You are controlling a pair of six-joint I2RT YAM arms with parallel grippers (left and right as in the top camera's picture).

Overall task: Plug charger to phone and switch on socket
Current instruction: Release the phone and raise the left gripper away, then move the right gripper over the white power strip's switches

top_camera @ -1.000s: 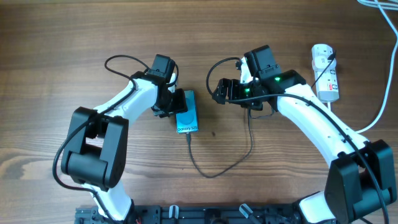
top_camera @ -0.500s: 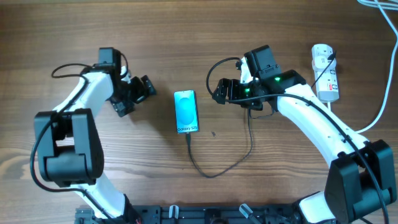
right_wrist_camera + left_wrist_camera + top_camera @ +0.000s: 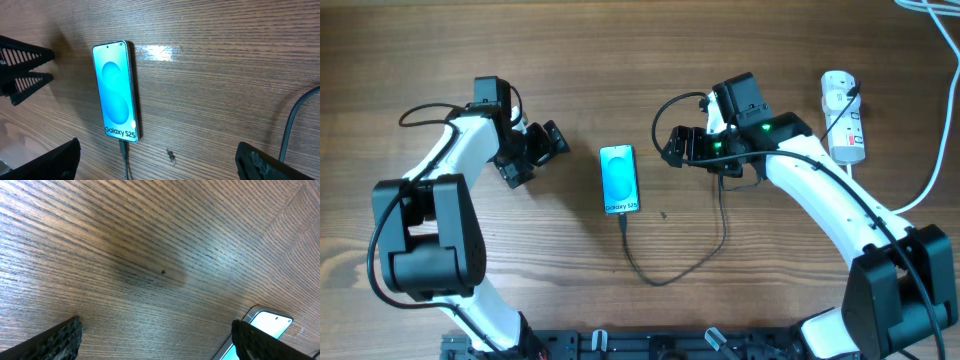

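The phone (image 3: 620, 180) lies flat in the middle of the table, its teal screen up, and it also shows in the right wrist view (image 3: 116, 90). The charger (image 3: 660, 280), a thin black cable, meets the phone's near end with its plug tip (image 3: 123, 149) and loops right under my right arm. The socket (image 3: 843, 117), a white strip, lies at the far right. My left gripper (image 3: 535, 155) is open and empty, left of the phone and apart from it; the phone's corner (image 3: 270, 321) shows beside one finger. My right gripper (image 3: 670, 146) hangs open and empty, right of the phone.
A thick white cord (image 3: 940, 150) runs from the strip along the right edge. A small dark speck (image 3: 171, 156) lies on the wood near the phone's plug end. A black frame (image 3: 670, 345) lines the front edge.
My left gripper has let go of the phone, opened, and drawn back to the left, leaving the phone flat. The right arm, cable and strip have not moved.
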